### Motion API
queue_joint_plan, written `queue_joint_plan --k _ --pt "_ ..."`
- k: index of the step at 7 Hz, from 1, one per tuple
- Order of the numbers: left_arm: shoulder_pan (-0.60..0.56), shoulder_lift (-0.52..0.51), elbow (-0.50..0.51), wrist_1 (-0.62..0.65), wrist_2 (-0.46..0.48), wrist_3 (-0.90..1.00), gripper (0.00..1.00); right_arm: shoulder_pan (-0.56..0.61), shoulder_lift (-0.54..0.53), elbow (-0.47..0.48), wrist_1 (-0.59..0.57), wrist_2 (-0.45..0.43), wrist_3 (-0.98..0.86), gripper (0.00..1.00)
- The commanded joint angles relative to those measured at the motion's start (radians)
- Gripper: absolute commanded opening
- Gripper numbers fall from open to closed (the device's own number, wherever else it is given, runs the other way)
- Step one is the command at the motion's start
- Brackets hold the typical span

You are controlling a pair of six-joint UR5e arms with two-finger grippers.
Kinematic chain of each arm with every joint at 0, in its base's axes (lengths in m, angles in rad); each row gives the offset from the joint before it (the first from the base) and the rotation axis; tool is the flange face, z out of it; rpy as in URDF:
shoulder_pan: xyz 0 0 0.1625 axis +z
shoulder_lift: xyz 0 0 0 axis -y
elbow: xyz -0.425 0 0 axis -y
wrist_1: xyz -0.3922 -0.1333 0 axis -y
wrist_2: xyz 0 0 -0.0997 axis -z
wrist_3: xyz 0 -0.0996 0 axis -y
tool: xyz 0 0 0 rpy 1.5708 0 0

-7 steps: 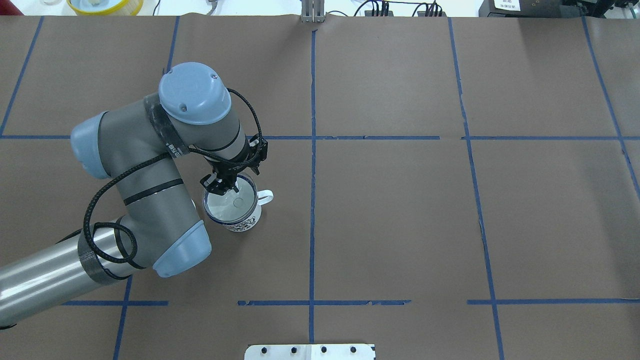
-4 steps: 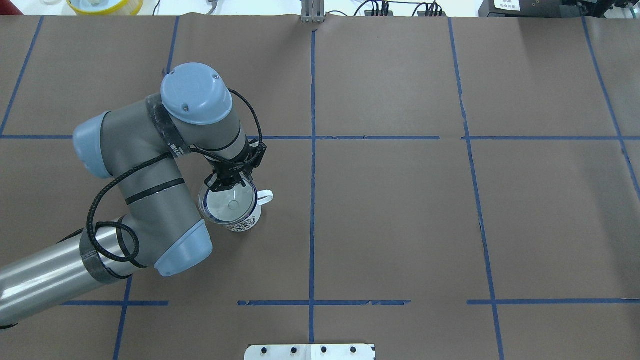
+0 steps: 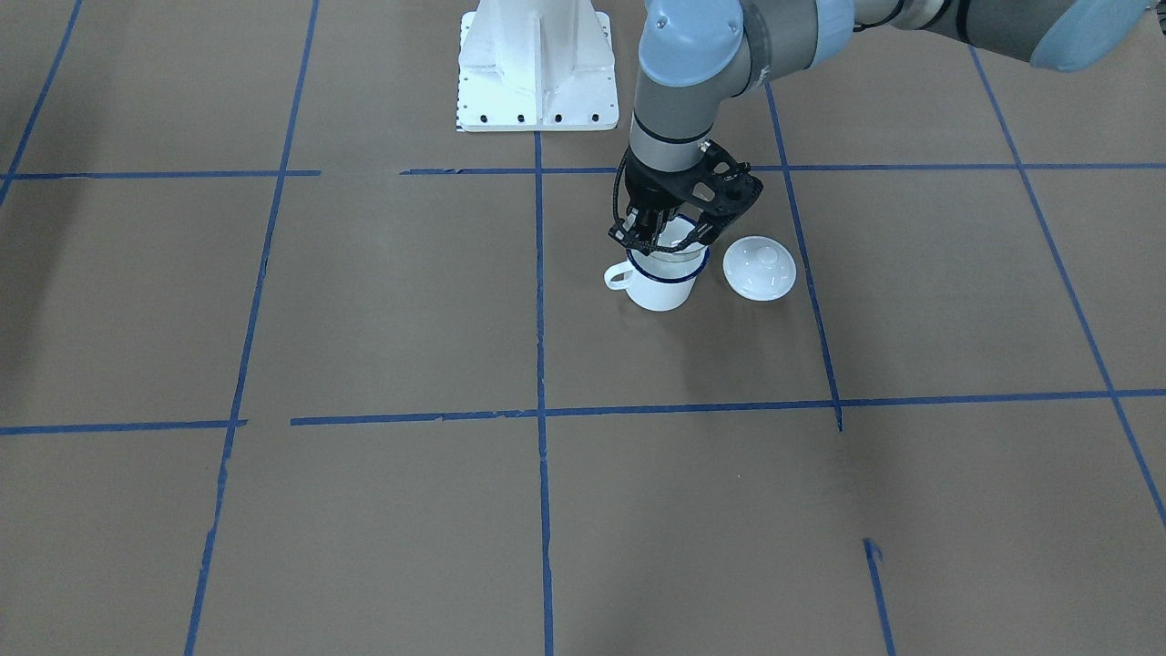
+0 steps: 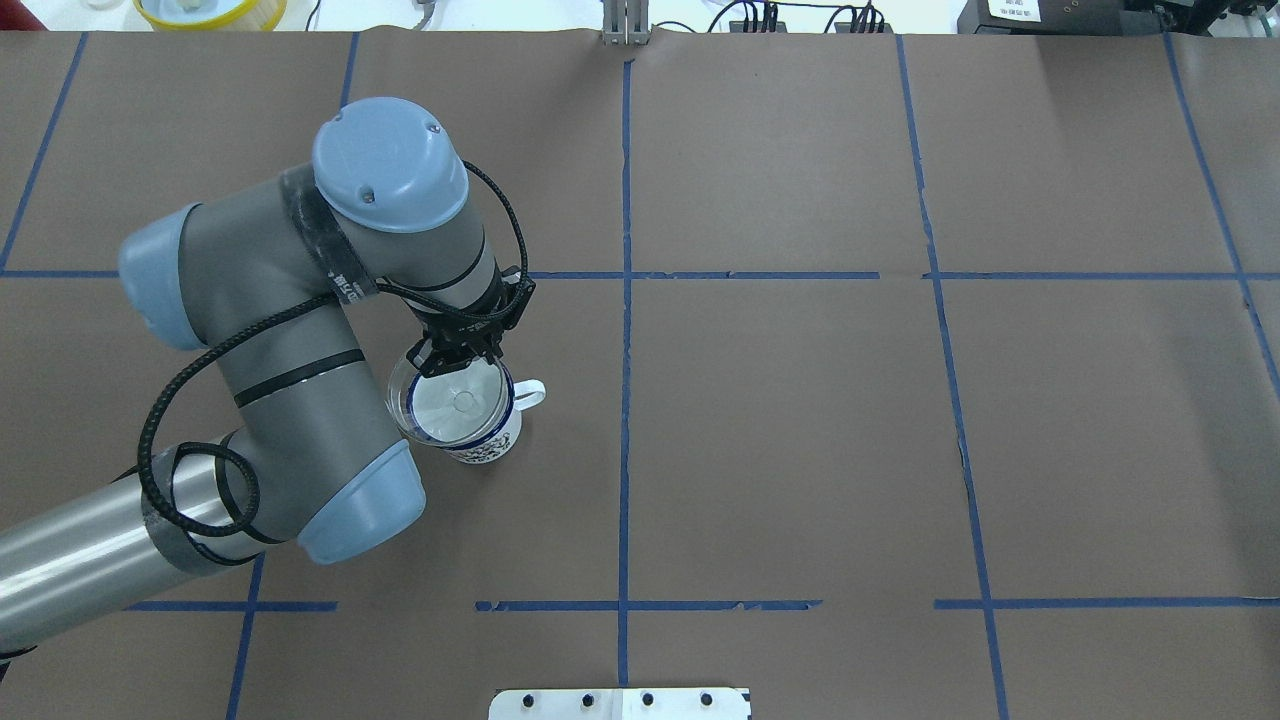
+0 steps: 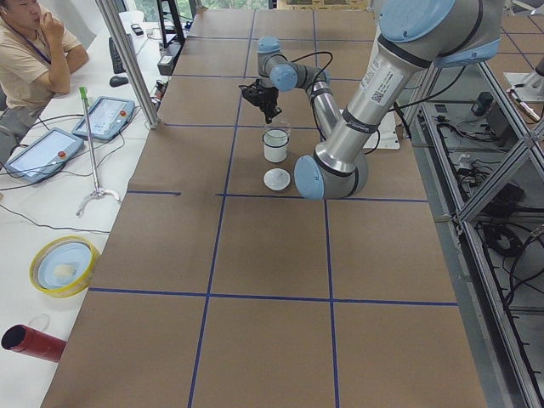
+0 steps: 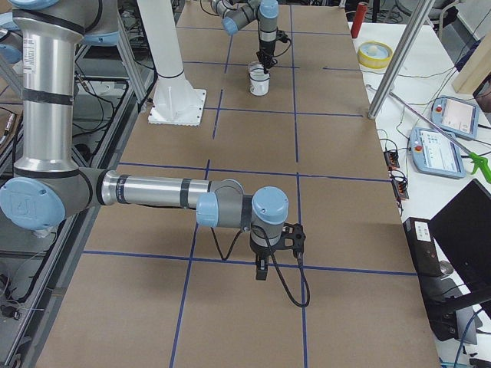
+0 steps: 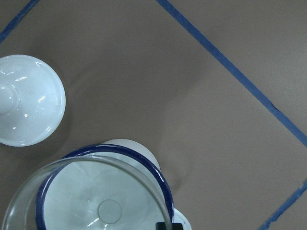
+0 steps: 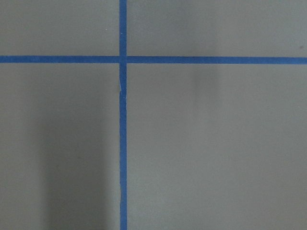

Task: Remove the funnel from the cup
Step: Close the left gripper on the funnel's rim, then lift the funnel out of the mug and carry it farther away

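Clear plastic funnel [image 4: 445, 402], pinched at its far rim between the fingers of the left gripper [image 4: 455, 362]. Rim raised above the cup [image 4: 487, 440] and offset toward the worktop's left edge, still overlapping the mug's mouth. Spout inside or clear of the mug: not discernible.

Cup: white enamel, dark blue rim, upright, handle toward the right edge. Placed left of the centre line, about midway between the near and far edges.

White domed lid [image 3: 759, 267] with knob, flat on the surface just beside the cup on its left-edge side, not touching.

Dark printed pattern on the mug's side, unreadable. Small lettering on a band of the left arm, likewise illegible.

Right gripper [image 6: 261, 268] over bare surface near the right end. Spread or pressed together: cannot tell.

Worktop [image 4: 800, 420]: brown paper, blue tape grid. White mounting plate [image 3: 536, 68] at the robot-side edge.

Beyond the far edge: seated person [image 5: 30, 51], tablet-like pendants [image 5: 106, 117], yellow bowl [image 5: 64, 265], red cylinder [image 5: 32, 342].
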Motion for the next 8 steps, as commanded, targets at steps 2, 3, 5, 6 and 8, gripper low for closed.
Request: queue_joint_plan --k 2,3,5,6,8 --pt "-0.12 -0.07 -0.057 0.082 0.077 0.0 0.0 0.0 0.0 0.0 0.0 0.0 0.0 1.0" --pt "-0.153 -0.059 -0.048 -0.026 0.141 -0.014 0.0 0.0 0.0 0.0 0.0 0.0 0.0 1.0" --pt "-0.245 0.044 -0.037 -0.258 0.154 -0.053 0.0 0.0 0.0 0.0 0.0 0.0 0.0 1.0" --pt "-0.285 0.109 0.003 -0.497 0.155 -0.121 0.0 0.0 0.0 0.0 0.0 0.0 0.0 1.0" --pt "-0.313 0.145 0.186 -0.815 0.228 -0.227 0.0 0.0 0.0 0.0 0.0 0.0 0.0 1.0"
